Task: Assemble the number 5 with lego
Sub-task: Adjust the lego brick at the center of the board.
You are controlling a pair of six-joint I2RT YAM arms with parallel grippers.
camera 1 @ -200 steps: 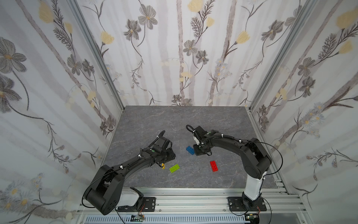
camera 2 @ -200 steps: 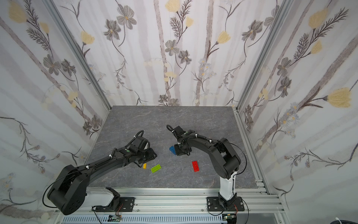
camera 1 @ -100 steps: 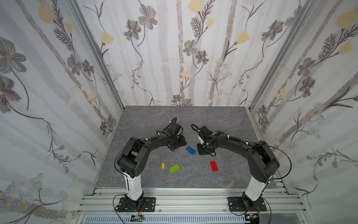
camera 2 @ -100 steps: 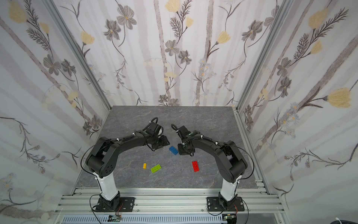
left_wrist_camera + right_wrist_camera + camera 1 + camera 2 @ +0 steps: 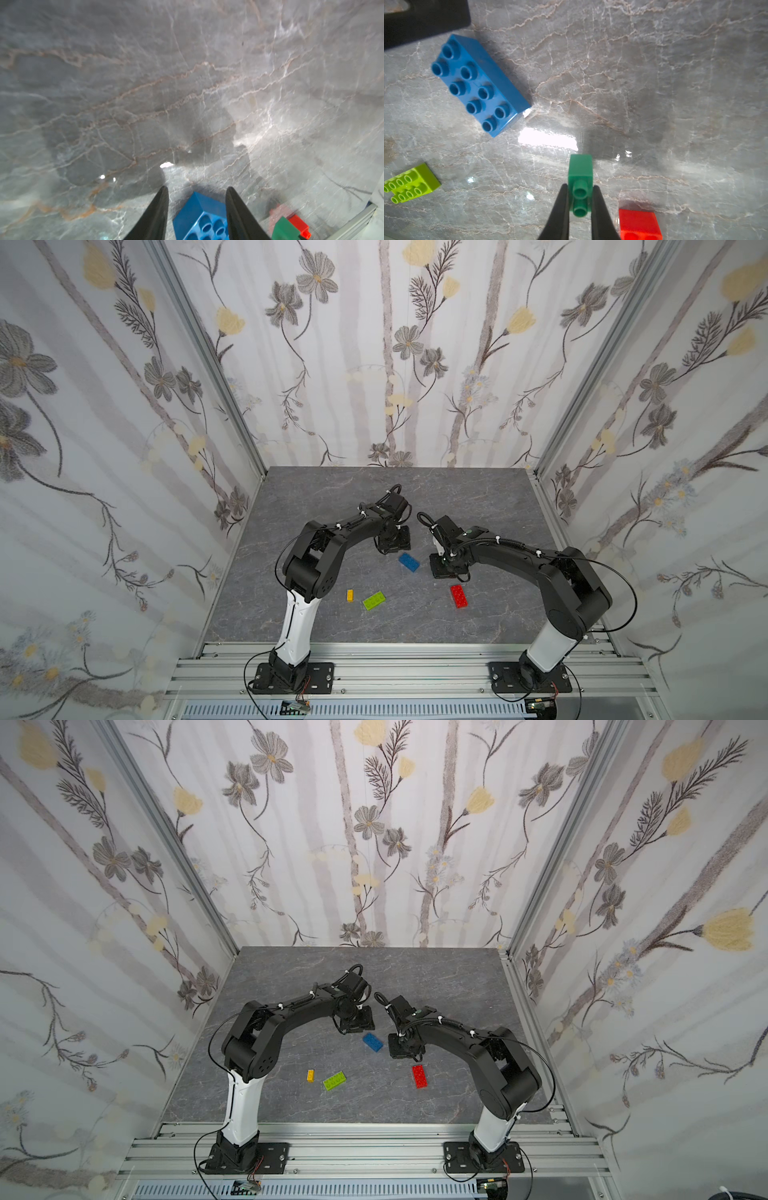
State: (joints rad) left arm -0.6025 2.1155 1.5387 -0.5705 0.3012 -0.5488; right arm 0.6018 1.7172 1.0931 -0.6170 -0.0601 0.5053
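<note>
risk: left pincer [image 5: 196,187], open beside long blue studded plastic brick [image 5: 199,218], could knock it askew, so small dark-green plastic brick [image 5: 580,171] clamped in right pincer [image 5: 580,185] misses studs.

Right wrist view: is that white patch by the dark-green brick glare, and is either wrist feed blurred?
Right wrist view: yes, glare on the glossy table, between the blue brick and the dark-green brick; both look sharp. Left wrist view: only small glints, but the red brick at the frame edge looks smeared, a pinkish haze beside it.
</note>
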